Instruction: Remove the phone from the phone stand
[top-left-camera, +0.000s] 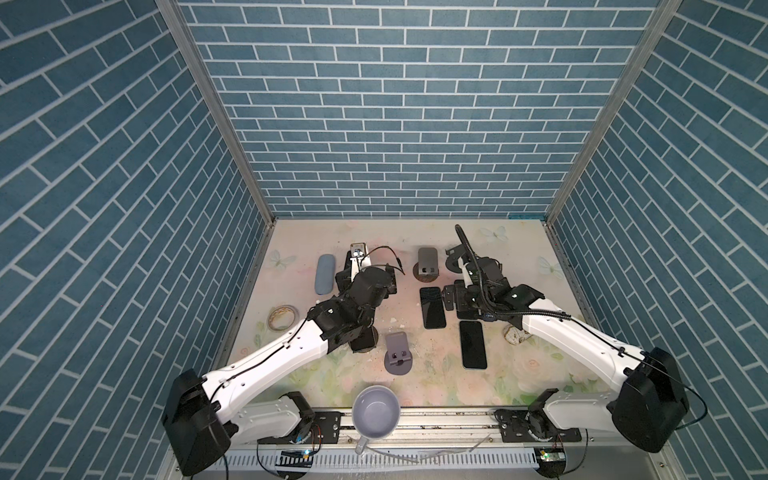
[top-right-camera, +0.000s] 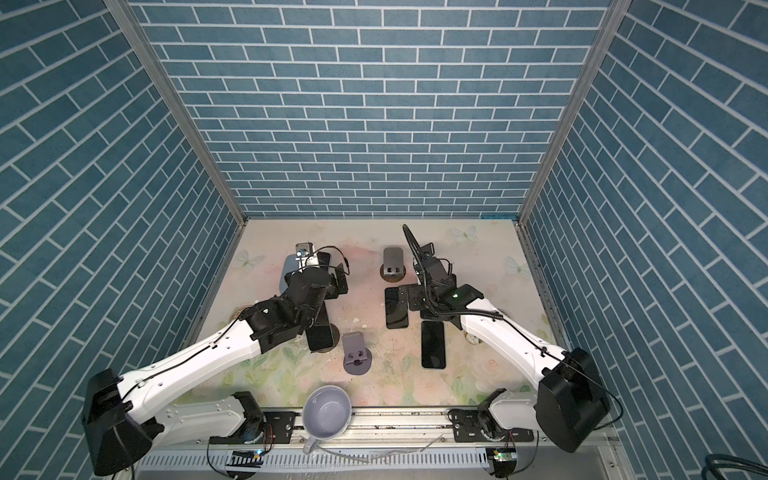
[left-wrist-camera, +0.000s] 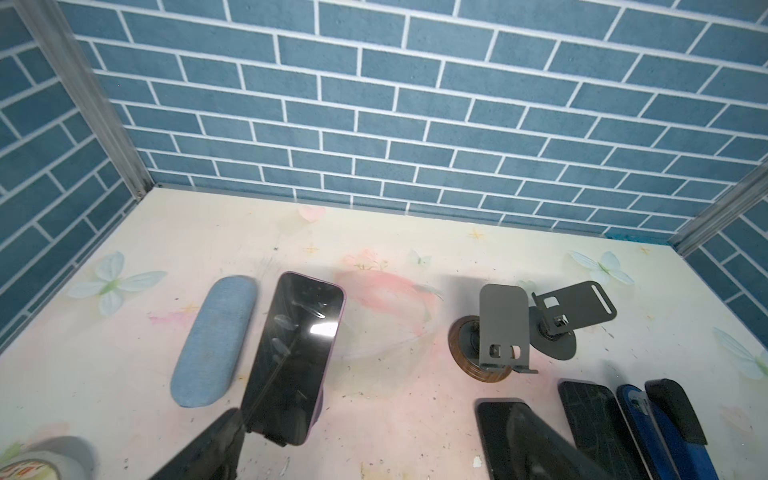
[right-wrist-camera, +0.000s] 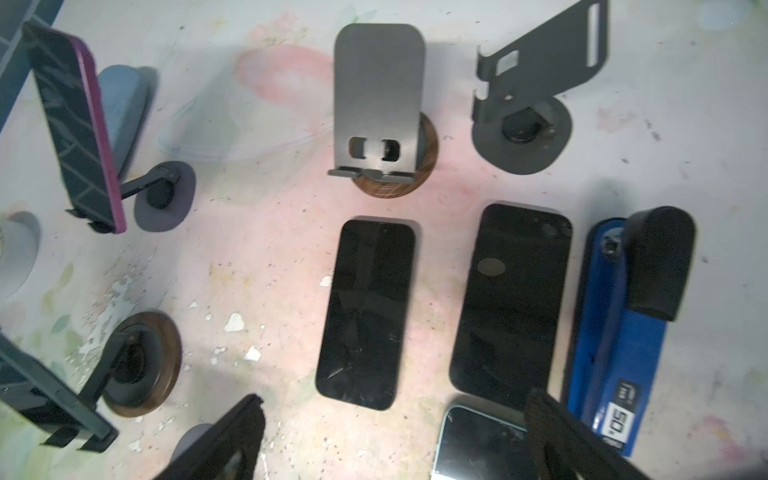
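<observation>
At the far left of the floral-printed table, a dark-screened phone in a purple case leans back on a dark grey stand with a round base, its lower edge in the stand's lip, just right of a blue-grey fabric glasses case. The left gripper sits on the near side of it, jaws spread wide and holding nothing; whether one finger touches the phone's lower corner is unclear. The right gripper hovers further right over two black phones lying flat, jaws equally wide and empty. Beyond them is an empty grey metal stand on a wooden disc. Nearer on the left, a second phone rests on another wood-based stand.
</observation>
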